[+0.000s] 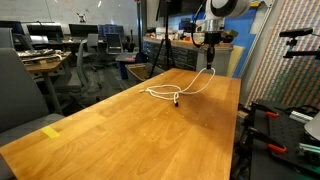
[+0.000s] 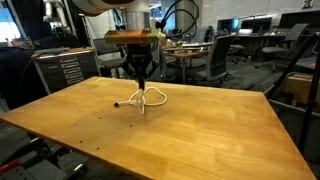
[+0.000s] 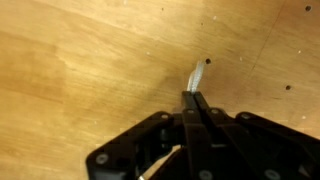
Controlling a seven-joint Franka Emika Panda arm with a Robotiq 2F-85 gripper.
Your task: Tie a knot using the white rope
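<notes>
Claw: black two-fingered claw (image 3: 193,98), jaws pressed shut on the cord. In the wrist view a short white stub sticks out past the fingertips.
Claw position: in both exterior views it points straight down over the far part of the tabletop (image 1: 212,47) (image 2: 140,72), well above the wood.
Rope: long, thin, flexible white rope (image 3: 197,74). A bend partway along it is pinched in the claw and the rest drops to the wood and lies in a loose curve (image 1: 165,93) (image 2: 150,98).
Free end: it rests on the wood near the curve and ends in what looks like a small dark tip (image 1: 178,101).
Tabletop: wide, pale-brown wooden tabletop (image 1: 120,130) (image 2: 200,130) (image 3: 80,60), bare around the cord.
Background: office chairs and desks, well apart from the cord.
Progress: judged early. The cord appears to loop and its strands cross, but no tightened knot shows.
Risk, slipping: the grip is on a bend in the cord, so a quick pull could draw the bend out of the jaws.
Risk, loop: dragging the held bend sideways could pull the curve straight — there would be no opening left to thread.
Risk, contact: a lower pass could scrape the fingertips on the wood.
</notes>
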